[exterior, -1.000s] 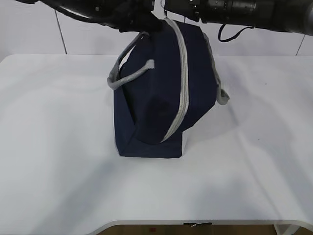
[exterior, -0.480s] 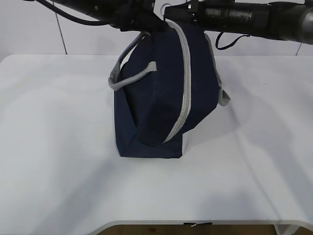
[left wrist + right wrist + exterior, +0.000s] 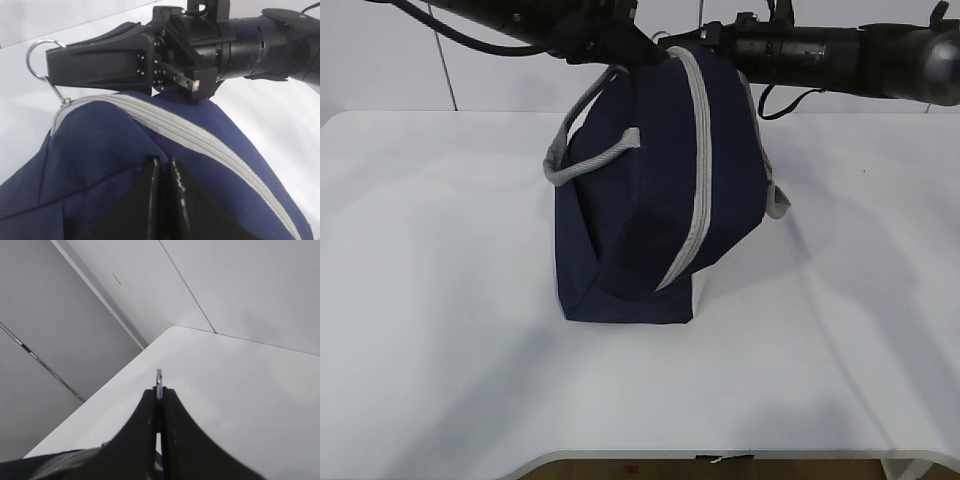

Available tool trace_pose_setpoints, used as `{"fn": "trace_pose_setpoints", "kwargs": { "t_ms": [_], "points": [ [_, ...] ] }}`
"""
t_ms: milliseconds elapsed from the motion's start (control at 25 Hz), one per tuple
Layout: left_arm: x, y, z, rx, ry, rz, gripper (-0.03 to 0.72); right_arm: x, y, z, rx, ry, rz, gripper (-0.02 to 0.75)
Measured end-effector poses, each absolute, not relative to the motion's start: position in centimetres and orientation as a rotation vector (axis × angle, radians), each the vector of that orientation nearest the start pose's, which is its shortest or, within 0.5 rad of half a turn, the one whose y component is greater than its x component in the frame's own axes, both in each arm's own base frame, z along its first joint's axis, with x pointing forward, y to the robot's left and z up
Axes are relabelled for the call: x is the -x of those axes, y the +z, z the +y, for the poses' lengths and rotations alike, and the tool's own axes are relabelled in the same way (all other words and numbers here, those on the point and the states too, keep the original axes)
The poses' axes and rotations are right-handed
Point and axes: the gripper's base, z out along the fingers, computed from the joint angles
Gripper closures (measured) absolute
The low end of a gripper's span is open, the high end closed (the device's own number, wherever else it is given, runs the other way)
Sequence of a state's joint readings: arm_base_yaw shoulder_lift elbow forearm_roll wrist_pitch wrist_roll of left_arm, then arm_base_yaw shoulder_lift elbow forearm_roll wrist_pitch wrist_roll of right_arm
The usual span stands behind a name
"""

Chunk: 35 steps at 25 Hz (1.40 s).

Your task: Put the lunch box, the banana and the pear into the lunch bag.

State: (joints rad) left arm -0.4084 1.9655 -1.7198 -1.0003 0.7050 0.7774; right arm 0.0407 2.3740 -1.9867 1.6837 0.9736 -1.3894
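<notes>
Exterior view: the lunch bag [image 3: 655, 215] stands upright at mid-table [image 3: 430, 300], its grey zipper strip [image 3: 698, 190] running closed from the peak down the front face. Both arms meet at the peak; the lunch box, banana and pear are not in view, and whether they are inside cannot be told.

Left wrist view: the left gripper [image 3: 165, 200], fingers pressed together, pinches navy fabric just beside the zipper. Opposite, the right gripper [image 3: 50, 67] clamps the metal ring pull [image 3: 41, 60] at the zipper's end.

Right wrist view: the right gripper's fingers [image 3: 172, 440] are closed tight on the thin edge of the ring, which shows just above the tips.

The step in hand is judged to be working the zipper. Done well, the left grip anchors the fabric taut while the right draws the ring along the line of the teeth, not away from them, lest the ring slip or the bag tip.
</notes>
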Motion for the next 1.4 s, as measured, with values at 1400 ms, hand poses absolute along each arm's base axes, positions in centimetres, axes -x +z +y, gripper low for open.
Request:
{"fn": "trace_pose_setpoints", "kwargs": {
  "t_ms": [1400],
  "points": [
    [-40.2,31.1,-22.8,-0.685,-0.912,2.048,0.679,-52.6,21.7,9.2,0.512,0.97,1.877,0.72]
  ]
}}
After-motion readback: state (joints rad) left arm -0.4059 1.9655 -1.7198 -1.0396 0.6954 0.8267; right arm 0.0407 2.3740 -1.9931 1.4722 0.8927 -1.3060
